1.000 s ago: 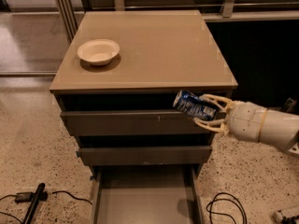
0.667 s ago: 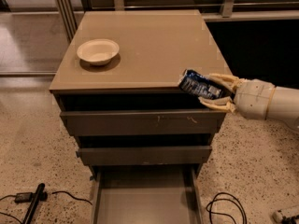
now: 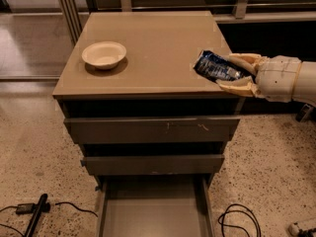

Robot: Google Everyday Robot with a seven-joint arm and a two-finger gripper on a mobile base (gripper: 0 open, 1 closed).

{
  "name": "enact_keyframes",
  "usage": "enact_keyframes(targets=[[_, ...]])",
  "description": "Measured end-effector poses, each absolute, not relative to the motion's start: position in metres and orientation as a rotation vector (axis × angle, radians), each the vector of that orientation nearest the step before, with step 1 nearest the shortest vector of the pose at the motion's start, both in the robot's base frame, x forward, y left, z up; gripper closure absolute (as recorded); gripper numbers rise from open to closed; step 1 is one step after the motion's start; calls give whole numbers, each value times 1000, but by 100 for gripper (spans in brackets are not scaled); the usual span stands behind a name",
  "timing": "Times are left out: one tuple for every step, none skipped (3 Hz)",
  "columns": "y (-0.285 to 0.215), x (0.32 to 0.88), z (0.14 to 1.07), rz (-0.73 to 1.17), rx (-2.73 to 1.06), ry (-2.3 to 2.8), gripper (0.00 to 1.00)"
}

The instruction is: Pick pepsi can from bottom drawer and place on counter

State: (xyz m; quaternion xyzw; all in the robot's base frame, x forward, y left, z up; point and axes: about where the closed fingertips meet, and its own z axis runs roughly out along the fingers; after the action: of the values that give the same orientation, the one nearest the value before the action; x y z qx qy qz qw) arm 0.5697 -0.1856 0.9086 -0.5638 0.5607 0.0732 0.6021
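Note:
The dark-blue pepsi can point(image 3: 216, 67) lies sideways between the cream fingers point(image 3: 239, 86) of my gripper point(image 3: 232, 73). The gripper is shut on it and holds it just above the right edge of the tan counter point(image 3: 158, 43). My arm comes in from the right. The bottom drawer point(image 3: 154, 211) stands pulled open below the cabinet, and its grey floor shows nothing on it.
A white bowl point(image 3: 103, 54) sits on the counter's left side. Two closed grey drawer fronts point(image 3: 150, 130) are above the open one. Black cables point(image 3: 239, 221) and a black tool point(image 3: 35, 215) lie on the speckled floor. Metal frame posts stand behind the cabinet.
The gripper has lifted the can from beside the top drawer front up to counter height and moved it over the counter's right edge.

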Motion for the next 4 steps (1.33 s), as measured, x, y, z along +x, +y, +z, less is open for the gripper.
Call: enact_keyframes(targets=[[-181, 573, 917, 167, -1338, 1294, 100], [-174, 594, 931, 182, -1428, 1312, 100], [-162, 625, 938, 236, -1535, 1351, 100], [-137, 655, 933, 302, -1602, 1367, 100]])
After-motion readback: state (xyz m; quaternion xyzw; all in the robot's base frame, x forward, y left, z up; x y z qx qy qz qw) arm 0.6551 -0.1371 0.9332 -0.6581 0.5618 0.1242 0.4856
